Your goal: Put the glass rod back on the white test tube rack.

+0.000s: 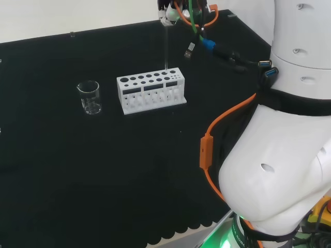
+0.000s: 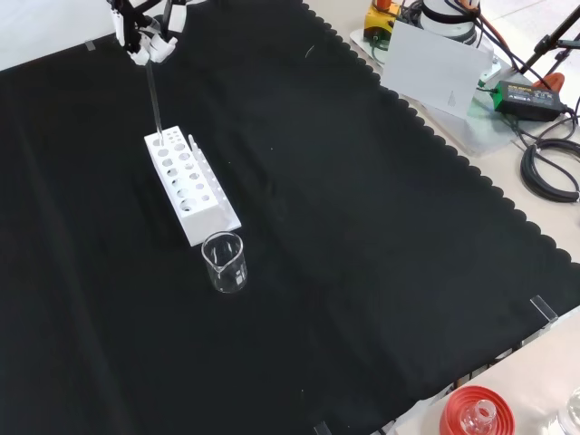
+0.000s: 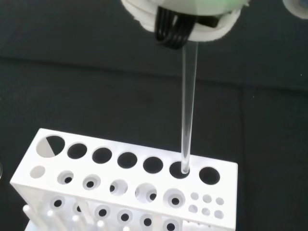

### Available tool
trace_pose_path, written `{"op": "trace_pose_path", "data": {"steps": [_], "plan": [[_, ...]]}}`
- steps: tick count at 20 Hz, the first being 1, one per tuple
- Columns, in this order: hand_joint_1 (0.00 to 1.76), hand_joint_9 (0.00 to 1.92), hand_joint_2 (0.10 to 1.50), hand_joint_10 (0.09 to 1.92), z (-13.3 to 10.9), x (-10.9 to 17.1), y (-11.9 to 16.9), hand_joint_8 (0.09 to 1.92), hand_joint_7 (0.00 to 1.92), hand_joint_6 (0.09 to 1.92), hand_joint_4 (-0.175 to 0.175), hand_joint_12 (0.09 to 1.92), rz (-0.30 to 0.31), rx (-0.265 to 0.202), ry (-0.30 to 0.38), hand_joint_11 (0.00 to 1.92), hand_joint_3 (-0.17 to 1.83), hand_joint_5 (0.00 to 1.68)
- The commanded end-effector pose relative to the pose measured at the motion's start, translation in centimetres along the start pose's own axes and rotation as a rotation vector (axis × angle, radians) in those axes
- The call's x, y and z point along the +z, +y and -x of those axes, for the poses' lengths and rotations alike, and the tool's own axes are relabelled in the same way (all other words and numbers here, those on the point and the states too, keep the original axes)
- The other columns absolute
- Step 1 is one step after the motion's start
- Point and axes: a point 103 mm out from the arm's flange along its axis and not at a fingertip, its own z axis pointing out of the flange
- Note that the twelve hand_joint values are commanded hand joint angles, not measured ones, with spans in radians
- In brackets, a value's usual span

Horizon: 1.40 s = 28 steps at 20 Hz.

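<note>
Glass rod [image 3: 186, 120] hangs upright from the hand [image 2: 145, 36], fingers pinching its top, tip entering a back-row hole of the white test tube rack [image 3: 62, 163], at 2 o'clock from the beaker [image 1: 90, 97] in your head view. Insertion is under way; next, lower straight, then release.

Black cloth [image 2: 362, 254], perhaps pale bench [image 2: 544, 236]
</note>
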Motion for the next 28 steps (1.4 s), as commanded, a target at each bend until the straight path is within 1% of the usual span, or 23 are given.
{"op": "trace_pose_path", "data": {"steps": [1,7,12,13,15,19,22,28], "plan": [[1.32,1.83,0.74,0.27,0.7,0.9,-0.5,0.76,1.34,0.56,-0.175,0.69,-0.007,-0.004,0.015,1.58,0.52,1.16],[1.32,1.83,0.74,0.27,0.5,2.3,0.0,0.75,1.34,0.56,-0.175,0.69,-0.019,-0.016,0.011,1.58,0.52,1.16],[1.32,1.83,0.74,0.27,0.1,2.9,0.5,0.75,1.34,0.56,-0.175,0.69,-0.035,-0.012,0.011,1.58,0.52,1.16],[1.32,1.83,0.74,0.27,-0.1,2.7,0.9,0.75,1.34,0.56,-0.175,0.69,-0.066,-0.01,-0.019,1.58,0.52,1.16],[1.32,1.83,0.74,0.27,-0.2,2.5,1.5,0.75,1.34,0.56,-0.175,0.69,-0.104,-0.001,-0.063,1.58,0.52,1.16],[1.32,1.83,0.74,0.27,-1.0,4.5,2.2,0.75,1.34,0.56,-0.175,0.69,-0.082,-0.019,-0.025,1.58,0.53,1.16],[1.32,1.83,0.74,0.27,-1.1,5.6,3.1,0.75,1.34,0.56,-0.175,0.69,-0.086,-0.032,-0.01,1.58,0.53,1.16],[1.32,1.83,0.74,0.27,-1.0,6.9,4.6,0.75,1.34,0.56,-0.175,0.69,-0.091,-0.05,0.004,1.58,0.53,1.16]]}}
